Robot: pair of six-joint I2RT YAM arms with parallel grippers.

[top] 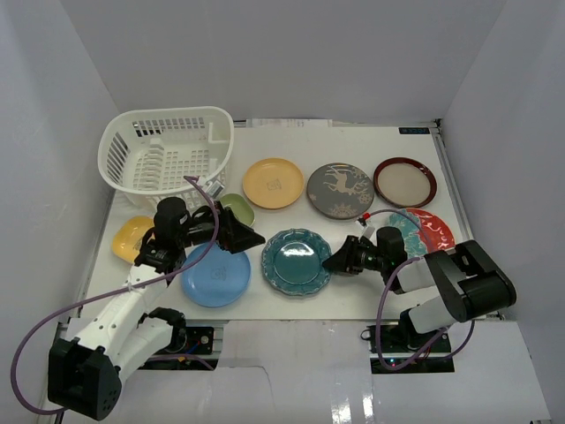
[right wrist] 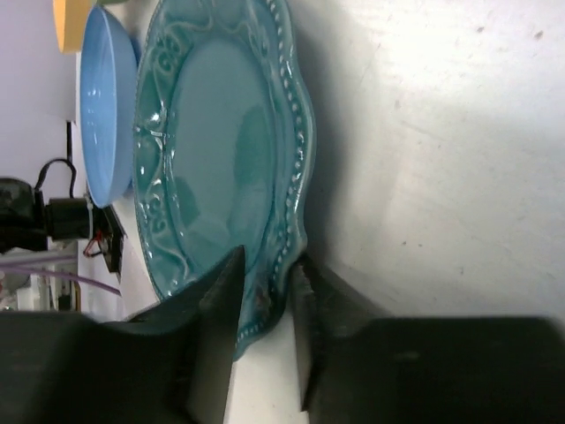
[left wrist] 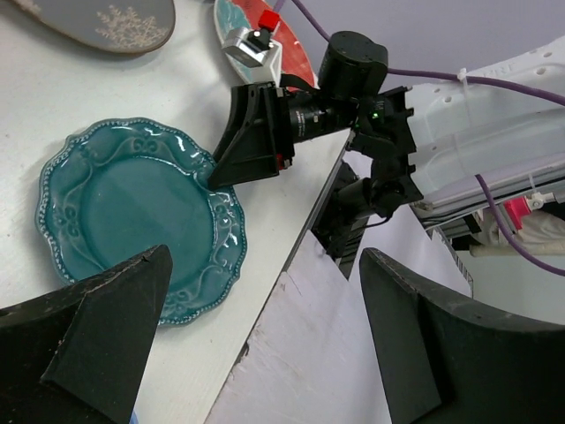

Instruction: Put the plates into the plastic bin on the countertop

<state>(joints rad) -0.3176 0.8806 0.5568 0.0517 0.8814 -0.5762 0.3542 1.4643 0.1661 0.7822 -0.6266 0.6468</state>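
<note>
Right gripper (right wrist: 265, 291) pinching the near rim of the teal scalloped plate (right wrist: 212, 159), which lies on the countertop (right wrist: 441, 132) ahead of its fingers. Left gripper (left wrist: 265, 265) spread wide, empty, over the light blue plate (top: 216, 276) edge; plastic bin (top: 119, 163) behind it

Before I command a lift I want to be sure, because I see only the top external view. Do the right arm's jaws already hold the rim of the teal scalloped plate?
Observer: It looks so. In the right wrist view the right jaws stand one on each side of the rim of the teal scalloped plate, pressed close against it.
Operator: And the left arm, does it carry something?
Observer: No. In the left wrist view the left jaws stand wide open with nothing between them.
</note>
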